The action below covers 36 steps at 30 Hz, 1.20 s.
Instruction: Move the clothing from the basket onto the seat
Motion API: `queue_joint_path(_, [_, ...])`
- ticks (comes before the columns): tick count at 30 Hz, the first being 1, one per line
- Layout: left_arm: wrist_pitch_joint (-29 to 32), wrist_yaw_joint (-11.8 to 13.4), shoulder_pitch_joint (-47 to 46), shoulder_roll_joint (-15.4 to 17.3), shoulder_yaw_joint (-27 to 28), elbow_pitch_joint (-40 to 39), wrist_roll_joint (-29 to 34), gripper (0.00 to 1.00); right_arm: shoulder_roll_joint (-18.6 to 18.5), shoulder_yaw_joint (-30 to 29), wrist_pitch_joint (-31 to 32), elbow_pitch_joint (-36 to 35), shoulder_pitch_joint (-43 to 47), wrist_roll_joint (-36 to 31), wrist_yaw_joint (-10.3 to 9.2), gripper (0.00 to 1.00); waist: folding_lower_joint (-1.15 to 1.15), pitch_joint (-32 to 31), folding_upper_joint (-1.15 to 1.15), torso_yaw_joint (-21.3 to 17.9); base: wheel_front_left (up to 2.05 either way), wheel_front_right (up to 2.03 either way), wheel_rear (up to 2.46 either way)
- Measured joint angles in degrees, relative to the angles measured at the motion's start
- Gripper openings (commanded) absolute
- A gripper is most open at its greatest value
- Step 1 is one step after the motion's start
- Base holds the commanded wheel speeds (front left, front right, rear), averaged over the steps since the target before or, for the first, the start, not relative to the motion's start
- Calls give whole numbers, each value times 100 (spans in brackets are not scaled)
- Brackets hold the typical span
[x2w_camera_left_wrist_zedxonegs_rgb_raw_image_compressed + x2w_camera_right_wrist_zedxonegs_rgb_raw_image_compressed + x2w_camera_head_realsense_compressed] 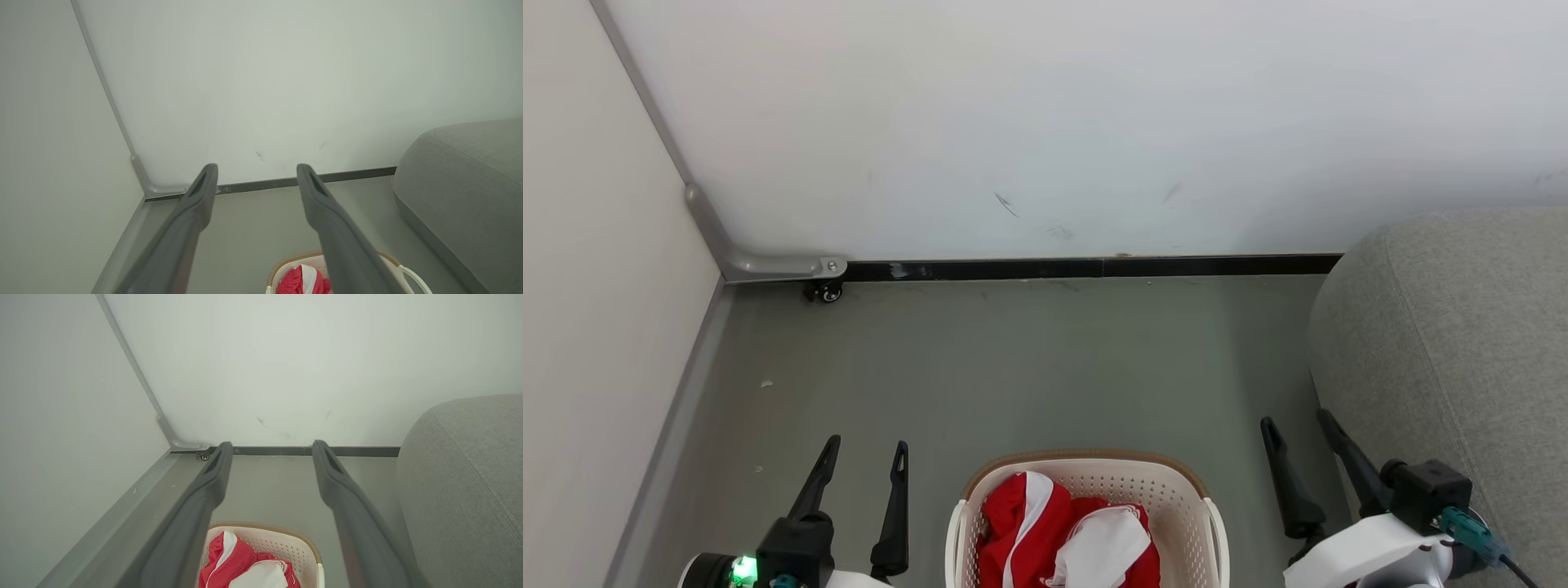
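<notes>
Red clothing [1021,523]: all in basket [1086,455] on floor [1029,359]; none on seat [1445,343], right of basket. Your left end effector [867,445] and right end effector [1296,420]: jaws apart, empty, flanking basket. Transfer not begun.

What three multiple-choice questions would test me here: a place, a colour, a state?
1. Where does the laundry basket stand? A) on a table B) on the floor C) on a shelf
2. What colours is the clothing in it? A) red and white B) blue and yellow C) black
3. How are the left fingers? A) clamped on clothing B) spread apart, holding nothing C) gripping the basket rim
Answers: B, grey floor shows around it; A, red folds with white stripes; B, a clear gap separates them.
</notes>
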Motion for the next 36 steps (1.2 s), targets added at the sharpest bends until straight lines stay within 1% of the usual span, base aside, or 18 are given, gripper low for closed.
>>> queue_joint_path(16, [0, 43, -8, -38, 21, 56, 0, 100, 0, 10, 1, 29, -1, 163, 0, 100, -1, 15, 0, 18, 0, 0, 0])
queue_joint_path(36, [0, 43, -69, -63, 24, 86, 0, 100, 0, 58, 8, 49, -1, 164, 0, 100, -1, 13, 0, 29, 0, 0, 0])
